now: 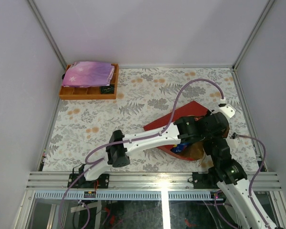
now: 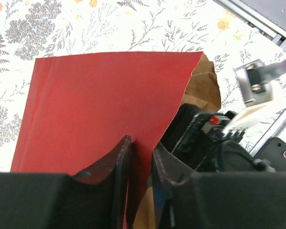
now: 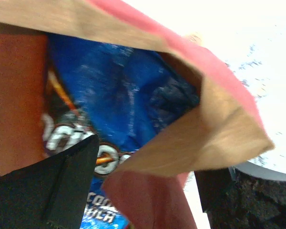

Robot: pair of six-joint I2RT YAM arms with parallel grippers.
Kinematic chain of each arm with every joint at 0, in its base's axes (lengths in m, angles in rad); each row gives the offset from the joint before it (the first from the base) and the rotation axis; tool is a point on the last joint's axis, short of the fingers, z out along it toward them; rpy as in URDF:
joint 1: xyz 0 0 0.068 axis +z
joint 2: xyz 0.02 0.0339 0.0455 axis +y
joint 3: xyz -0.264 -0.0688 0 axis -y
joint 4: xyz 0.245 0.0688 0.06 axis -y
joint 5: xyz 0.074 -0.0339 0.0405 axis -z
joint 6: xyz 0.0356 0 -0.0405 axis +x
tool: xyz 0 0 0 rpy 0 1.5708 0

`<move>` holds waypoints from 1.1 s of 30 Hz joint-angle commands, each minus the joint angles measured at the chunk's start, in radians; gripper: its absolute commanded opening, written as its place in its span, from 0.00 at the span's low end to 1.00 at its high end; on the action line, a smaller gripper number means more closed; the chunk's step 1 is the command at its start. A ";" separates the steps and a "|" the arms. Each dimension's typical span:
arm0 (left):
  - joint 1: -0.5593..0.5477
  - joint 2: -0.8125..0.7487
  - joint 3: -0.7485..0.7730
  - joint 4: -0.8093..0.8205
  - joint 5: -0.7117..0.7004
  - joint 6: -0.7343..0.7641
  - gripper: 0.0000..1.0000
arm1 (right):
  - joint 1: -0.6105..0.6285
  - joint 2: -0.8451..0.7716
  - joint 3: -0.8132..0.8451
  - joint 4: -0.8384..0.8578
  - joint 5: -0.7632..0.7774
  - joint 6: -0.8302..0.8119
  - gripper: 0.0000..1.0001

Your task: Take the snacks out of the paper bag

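The red paper bag (image 1: 174,121) lies flat on the flowered table with its mouth toward the arms, and both wrists meet at that mouth. In the left wrist view my left gripper (image 2: 142,143) straddles the edge of the bag's upper red wall (image 2: 95,105). Its jaws stand a narrow gap apart, with the paper between them. My right gripper (image 3: 150,162) is open wide at the mouth, and a fold of the bag's brown-lined lip (image 3: 219,138) sits between its fingers. Inside lies the blue Doritos bag (image 3: 114,95), of which a blue corner (image 1: 178,149) shows from above. Other snacks are hidden.
At the back left stands an orange compartment tray (image 1: 88,91) with a pink-purple starry pouch (image 1: 88,73) on it. The right arm's black wrist (image 2: 219,148) crowds the bag's mouth beside my left fingers. A metal rail (image 1: 157,180) runs along the near edge, and walls enclose the table.
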 commanded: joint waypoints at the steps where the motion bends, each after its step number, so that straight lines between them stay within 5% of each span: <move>1: -0.011 -0.038 -0.009 0.090 -0.039 -0.044 0.28 | 0.005 0.118 -0.026 -0.016 -0.057 0.087 0.83; 3: -0.011 -0.052 -0.017 0.090 -0.040 -0.038 0.51 | 0.005 0.164 -0.044 0.029 -0.089 0.098 0.81; 6: -0.011 -0.089 -0.023 0.082 -0.001 -0.018 0.99 | 0.006 0.194 -0.094 0.121 -0.132 0.126 0.78; 15: -0.010 -0.352 -0.054 -0.040 0.165 0.024 1.00 | 0.005 0.270 -0.183 0.333 -0.171 0.172 0.76; 18: -0.011 -0.569 -0.245 0.001 0.121 -0.001 1.00 | 0.006 0.364 -0.192 0.440 -0.202 0.173 0.76; 25: 0.073 -1.084 -0.833 0.176 -0.343 -0.178 1.00 | 0.044 0.665 -0.182 0.747 -0.229 0.178 0.75; 29: 0.258 -1.242 -1.044 0.182 -0.296 -0.311 1.00 | 0.158 0.885 -0.094 0.912 -0.165 0.187 0.76; 33: 0.405 -1.205 -1.175 0.144 -0.179 -0.418 1.00 | 0.259 1.133 -0.010 1.089 -0.130 0.226 0.81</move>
